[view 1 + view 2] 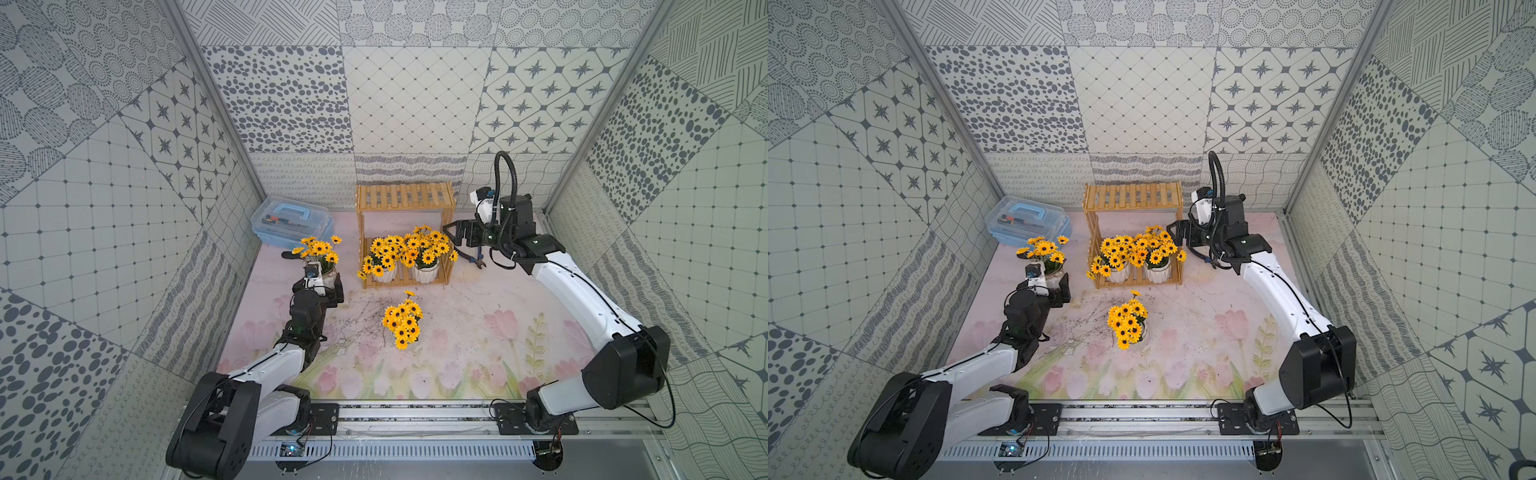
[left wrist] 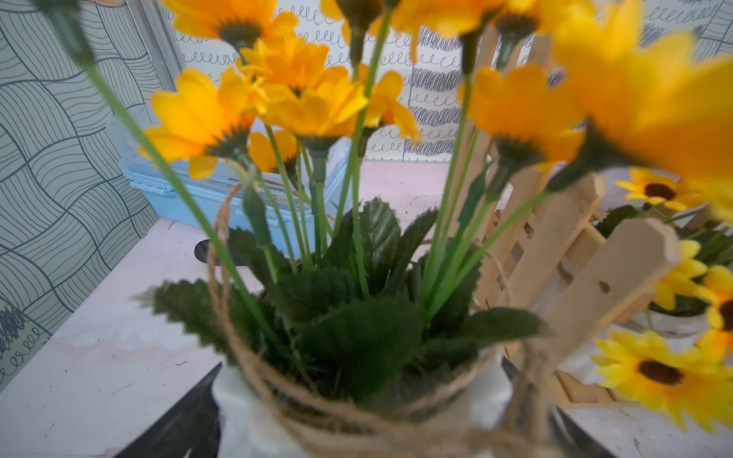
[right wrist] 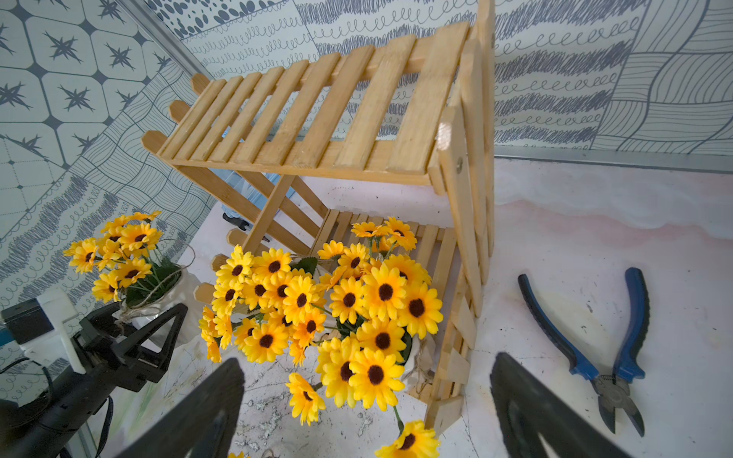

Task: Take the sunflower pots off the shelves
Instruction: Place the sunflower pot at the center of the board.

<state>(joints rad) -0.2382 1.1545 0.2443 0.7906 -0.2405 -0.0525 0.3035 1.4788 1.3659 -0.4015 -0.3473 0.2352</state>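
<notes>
The wooden shelves (image 1: 405, 195) stand at the back of the table, with the top tier bare. Two sunflower pots (image 1: 384, 274) (image 1: 426, 272) sit side by side on the lower tier. A third pot (image 1: 402, 320) stands on the table in front. My left gripper (image 1: 323, 277) is shut on a fourth pot (image 2: 246, 420), left of the shelves; whether it touches the table I cannot tell. My right gripper (image 3: 369, 412) hangs open at the shelves' right end, its dark fingers (image 3: 206, 408) clear of the right pot's flowers (image 3: 380, 293).
A pale blue toolbox (image 1: 291, 220) lies at the back left, close behind the held pot. Blue-handled pliers (image 3: 595, 349) lie on the table right of the shelves, under my right arm. A small black object (image 1: 289, 254) lies beside the left pot. Patterned walls close three sides.
</notes>
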